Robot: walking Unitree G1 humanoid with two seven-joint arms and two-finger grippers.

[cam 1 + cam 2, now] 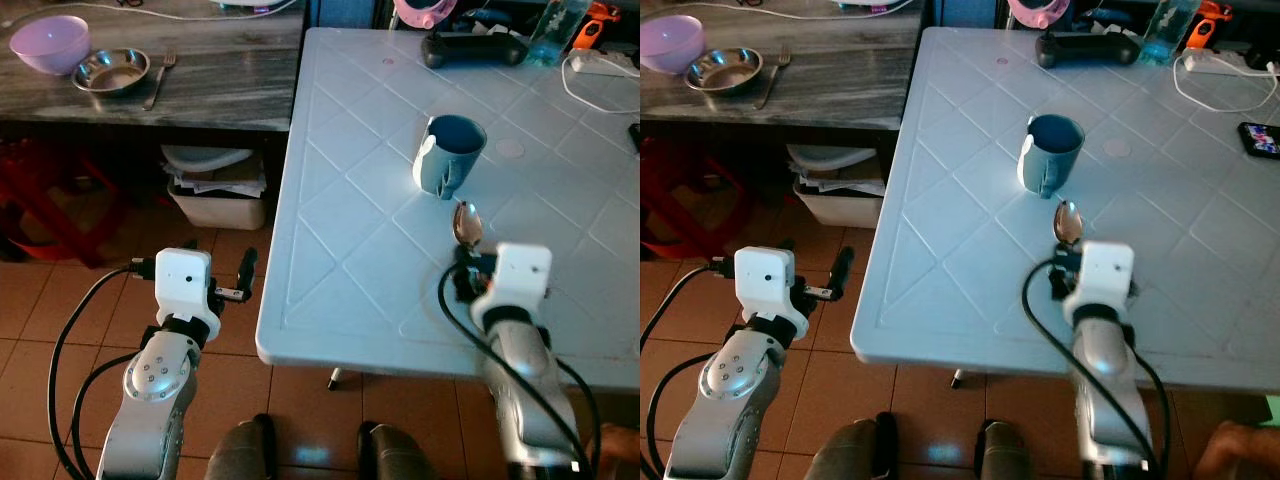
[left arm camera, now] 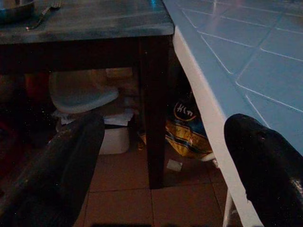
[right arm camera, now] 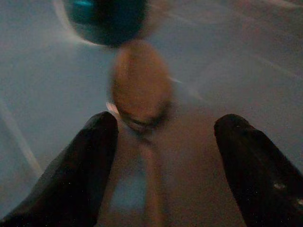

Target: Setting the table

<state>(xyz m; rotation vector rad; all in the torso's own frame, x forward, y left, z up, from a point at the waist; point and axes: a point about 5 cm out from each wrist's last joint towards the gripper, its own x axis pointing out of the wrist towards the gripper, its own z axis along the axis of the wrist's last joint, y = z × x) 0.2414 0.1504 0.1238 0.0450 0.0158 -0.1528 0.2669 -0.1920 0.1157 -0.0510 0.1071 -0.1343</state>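
While the spoon (image 1: 467, 224) lies on the white table (image 1: 340, 200) just short of the blue mug (image 1: 449, 155), the right gripper (image 3: 161, 142) hovers over its handle with fingers spread, gripping nothing. Mug and spoon look placed; the fork (image 1: 161, 78), steel plate (image 1: 110, 70) and purple bowl (image 1: 49, 43) wait on the dark counter (image 1: 220, 95). Beside the table edge, the left gripper (image 2: 161, 142) hangs open and idle.
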